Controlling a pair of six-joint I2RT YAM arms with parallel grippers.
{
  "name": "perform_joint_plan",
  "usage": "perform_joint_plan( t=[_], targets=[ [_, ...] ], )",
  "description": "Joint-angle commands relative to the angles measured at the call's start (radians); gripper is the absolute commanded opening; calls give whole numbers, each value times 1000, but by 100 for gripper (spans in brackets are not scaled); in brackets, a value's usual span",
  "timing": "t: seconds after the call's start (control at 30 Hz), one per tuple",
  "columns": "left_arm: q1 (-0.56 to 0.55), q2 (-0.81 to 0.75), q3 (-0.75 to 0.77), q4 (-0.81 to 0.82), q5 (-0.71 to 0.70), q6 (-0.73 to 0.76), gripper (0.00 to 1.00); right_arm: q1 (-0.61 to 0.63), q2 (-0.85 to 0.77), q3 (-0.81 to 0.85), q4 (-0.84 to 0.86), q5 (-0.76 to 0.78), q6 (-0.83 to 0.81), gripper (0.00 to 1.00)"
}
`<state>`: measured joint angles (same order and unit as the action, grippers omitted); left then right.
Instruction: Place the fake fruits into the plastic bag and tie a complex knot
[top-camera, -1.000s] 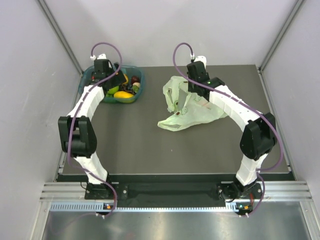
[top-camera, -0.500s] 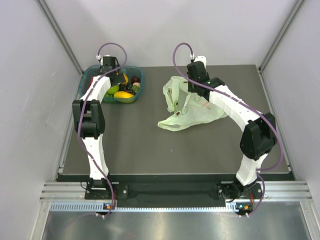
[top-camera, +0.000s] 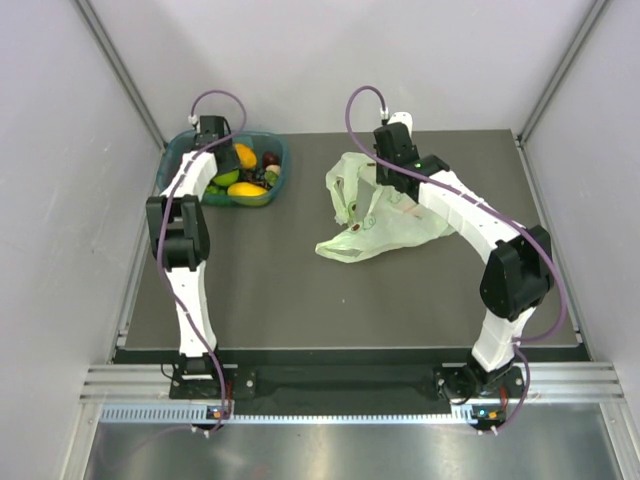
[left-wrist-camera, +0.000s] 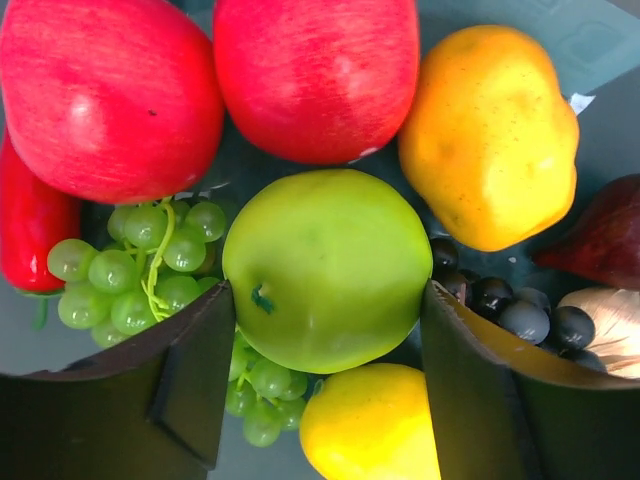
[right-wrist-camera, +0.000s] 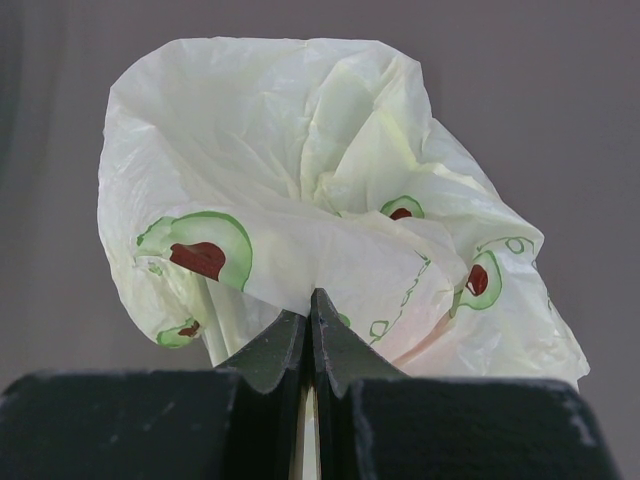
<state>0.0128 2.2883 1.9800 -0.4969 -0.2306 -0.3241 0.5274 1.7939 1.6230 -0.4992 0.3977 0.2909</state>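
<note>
Top view: teal tub (top-camera: 284, 172) at 11 o'clock on the desk (top-camera: 300, 290). Plastic bag (top-camera: 385, 232) lies crumpled at about 1 o'clock, well apart from the tub. No fruit seen in the bag; judged: loading not begun.

Left pincer (left-wrist-camera: 327, 295): down in the tub, jaws standing wide, one each side of the green apple (left-wrist-camera: 325, 250), both right at its skin. Cannot tell whether they press on it yet. Around the apple: red apples (left-wrist-camera: 315, 75) at 11 and 12 o'clock, green grapes (left-wrist-camera: 140, 270) at 9, dark grapes (left-wrist-camera: 510, 305) at 4.

Right pincer (right-wrist-camera: 311, 300): closed, a fold of the bag nipped between the tips, the rest of the film bunched up beyond them.

Risks from here:
- Apple is glossy and round. A hold off its widest line could squeeze it out, and it would roll among the others.
- The finger on the 9 o'clock side sits against the grape bunch. A stem caught under it could drag grapes up with the apple.
- Bag is held by one thin fold only. The film may slip, or the mouth hang shut, so a released fruit lands on the desk.
</note>
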Motion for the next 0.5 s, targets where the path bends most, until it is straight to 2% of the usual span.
perform_joint_plan(
  t=[0.0,0.17,0.2,0.3,0.33,0.47],
  targets=[
    [18,-30,-4,24,60,-7,56,-1,-18,15,31,12,-7,0],
    [21,-200,-162,179,215,-52,53,-1,-19,15,33,13,-7,0],
    [21,-261,-218,204,296,-61,52,-1,-19,17,31,12,-6,0],
    [18,-407,-400,346,390,-127,52,-1,-19,20,31,12,-7,0],
    [15,-443,-449,433,411,-148,52,-1,-21,20,31,12,-6,0],
    [7,-590,-648,538,456,-168,50,0,-24,21,28,10,-9,0]
  ],
)
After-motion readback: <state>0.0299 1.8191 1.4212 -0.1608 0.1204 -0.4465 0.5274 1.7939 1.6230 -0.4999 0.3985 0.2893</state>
